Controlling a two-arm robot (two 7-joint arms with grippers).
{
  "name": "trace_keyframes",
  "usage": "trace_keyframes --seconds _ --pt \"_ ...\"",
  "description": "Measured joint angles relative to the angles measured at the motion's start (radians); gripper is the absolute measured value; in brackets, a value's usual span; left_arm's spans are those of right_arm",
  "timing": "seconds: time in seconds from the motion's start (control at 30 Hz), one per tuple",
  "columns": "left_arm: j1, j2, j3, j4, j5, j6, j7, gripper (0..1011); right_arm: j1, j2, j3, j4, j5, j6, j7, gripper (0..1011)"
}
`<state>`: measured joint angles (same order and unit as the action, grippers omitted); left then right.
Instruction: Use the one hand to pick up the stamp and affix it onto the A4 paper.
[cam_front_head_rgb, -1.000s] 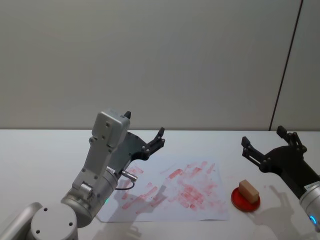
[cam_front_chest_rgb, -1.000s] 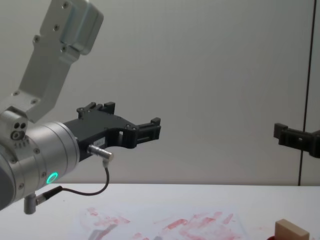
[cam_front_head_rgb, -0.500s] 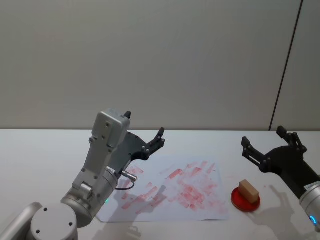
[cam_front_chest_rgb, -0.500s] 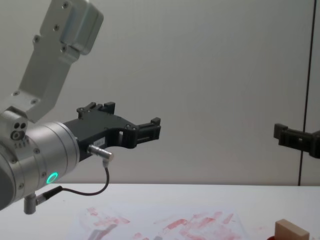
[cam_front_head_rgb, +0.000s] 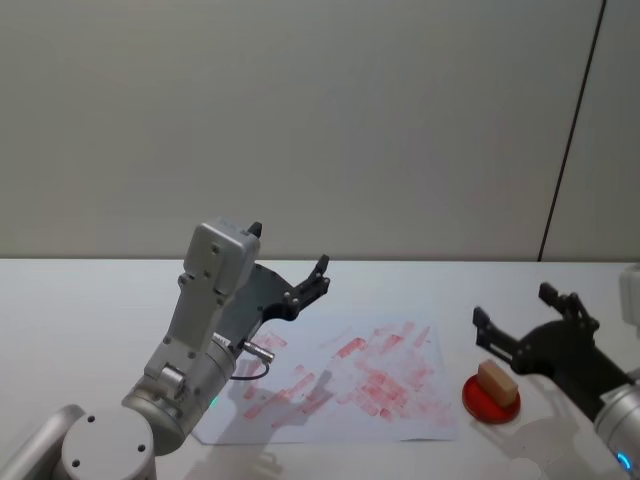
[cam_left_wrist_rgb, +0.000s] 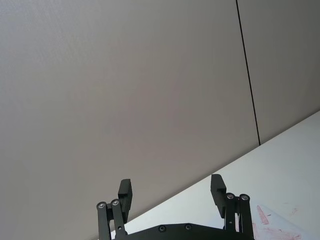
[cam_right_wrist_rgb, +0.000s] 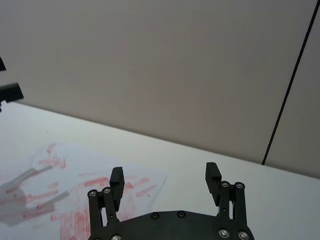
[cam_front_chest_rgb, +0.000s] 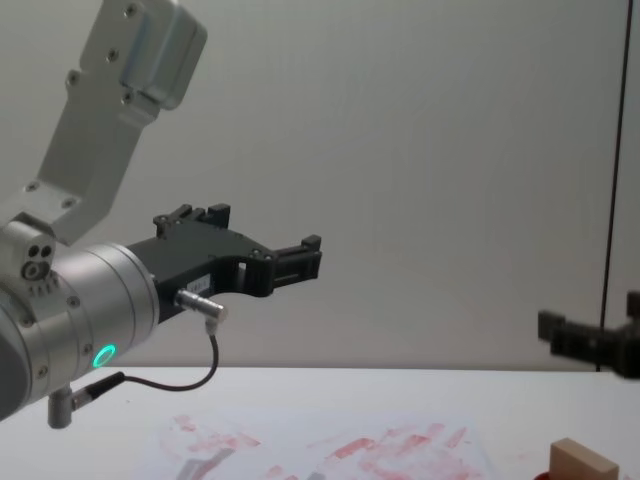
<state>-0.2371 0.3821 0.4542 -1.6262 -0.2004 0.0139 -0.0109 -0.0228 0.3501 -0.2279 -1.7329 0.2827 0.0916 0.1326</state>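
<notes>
1. A plain grey wall (cam_front_head_rgb: 320, 120) is seen behind a white table (cam_front_head_rgb: 80, 300).
2. The A4 paper (cam_front_head_rgb: 340, 400) lies flat on the table, covered in red marks.
3. The left gripper (cam_left_wrist_rgb: 171, 185) is held wide open, high over the paper's left part, parked.
4. The right gripper (cam_front_head_rgb: 514, 306) is held wide open near the stamp, above it and apart from it.
5. A round red pad (cam_front_head_rgb: 480, 402) rests just right of the paper.
6. The stamp (cam_front_head_rgb: 496, 379) sits on that pad, lying askew.
7. For a good pick, the wrist should be turned to match that skew, and the jaws lowered over the narrow sides before they are closed squarely.
8. A straight lift is advised, lest the pad be dragged.
</notes>
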Motion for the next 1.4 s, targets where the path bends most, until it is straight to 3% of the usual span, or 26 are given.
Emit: trace_keyframes --seconds 0.43,0.9,1.4 --pt "0.0 0.0 0.0 0.0 0.0 0.0 0.0 1002 -0.003 0.007 -0.005 0.065 -0.016 0.07 0.042 1001" --pt "0.0 0.0 0.0 0.0 0.0 0.0 0.0 1002 0.017 -0.007 -0.013 0.139 -0.029 0.103 0.062 1001" --pt "0.0 0.0 0.0 0.0 0.0 0.0 0.0 1002 0.035 -0.023 -0.02 0.186 -0.039 0.116 0.078 623"
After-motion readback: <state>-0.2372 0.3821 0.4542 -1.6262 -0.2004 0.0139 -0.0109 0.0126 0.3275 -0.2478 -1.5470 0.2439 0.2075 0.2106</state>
